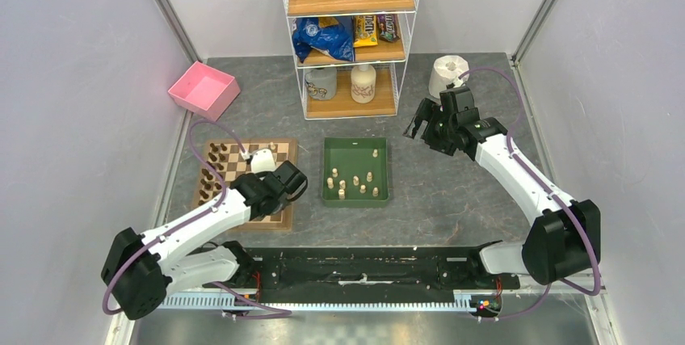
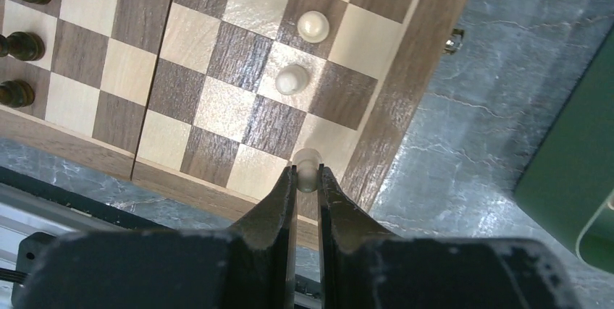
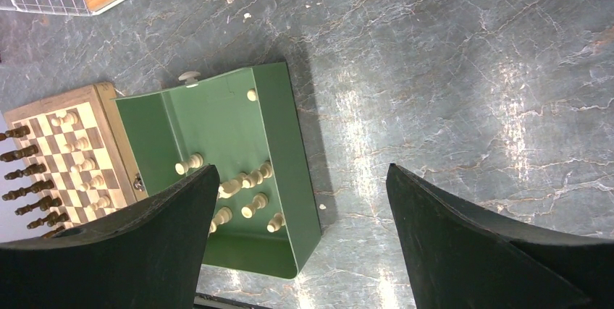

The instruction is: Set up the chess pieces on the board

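Note:
The board point(image 1: 242, 169) lies left of centre, with dark chess pieces point(image 1: 212, 175) along its left side. My left gripper point(image 2: 307, 171) is shut on a pale pawn point(image 2: 308, 158), held over a light square at the board's point(image 2: 217, 70) near right corner. Two more pale pawns point(image 2: 292, 79) stand in the same file, and dark pieces point(image 2: 22, 45) line the left side. Several pale pieces point(image 1: 355, 183) lie in the green tray point(image 1: 326, 169). My right gripper point(image 1: 420, 127) hangs open and holds nothing, high over the table right of the tray point(image 3: 286, 128).
A pink bin point(image 1: 203, 89) sits at the back left. A white wire shelf point(image 1: 351, 30) with jars and snack bags stands at the back centre, and a paper roll point(image 1: 449, 74) beside it. One pale piece point(image 3: 190, 76) lies near the back of the tray.

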Robot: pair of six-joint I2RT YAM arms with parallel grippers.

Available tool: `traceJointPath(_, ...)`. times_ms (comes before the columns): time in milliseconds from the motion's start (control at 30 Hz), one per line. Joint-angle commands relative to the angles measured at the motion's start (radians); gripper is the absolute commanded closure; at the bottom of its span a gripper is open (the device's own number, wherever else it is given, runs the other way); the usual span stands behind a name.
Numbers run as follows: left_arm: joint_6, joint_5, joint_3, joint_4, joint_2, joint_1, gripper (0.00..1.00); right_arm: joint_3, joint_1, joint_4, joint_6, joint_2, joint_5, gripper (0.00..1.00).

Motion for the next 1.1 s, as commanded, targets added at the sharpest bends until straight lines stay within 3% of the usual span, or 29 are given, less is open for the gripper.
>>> traceJointPath(0, -0.035, -0.007, -0.023, 0.045, -0.030, 0.052, 0.98, 0.010, -0.002, 0.029, 0.006, 0.006, -0.006, 0.06)
traceJointPath(200, -0.010, 0.039, -0.071, 0.080, -0.065, 0.115, 0.98, 0.015, -0.002, 0.029, 0.010, 0.013, -0.008, 0.06)
traceJointPath(1067, 0.021, 0.023, -0.131, 0.136, -0.106, 0.181, 0.97, 0.022, -0.003, 0.028, 0.013, 0.020, -0.025, 0.06)
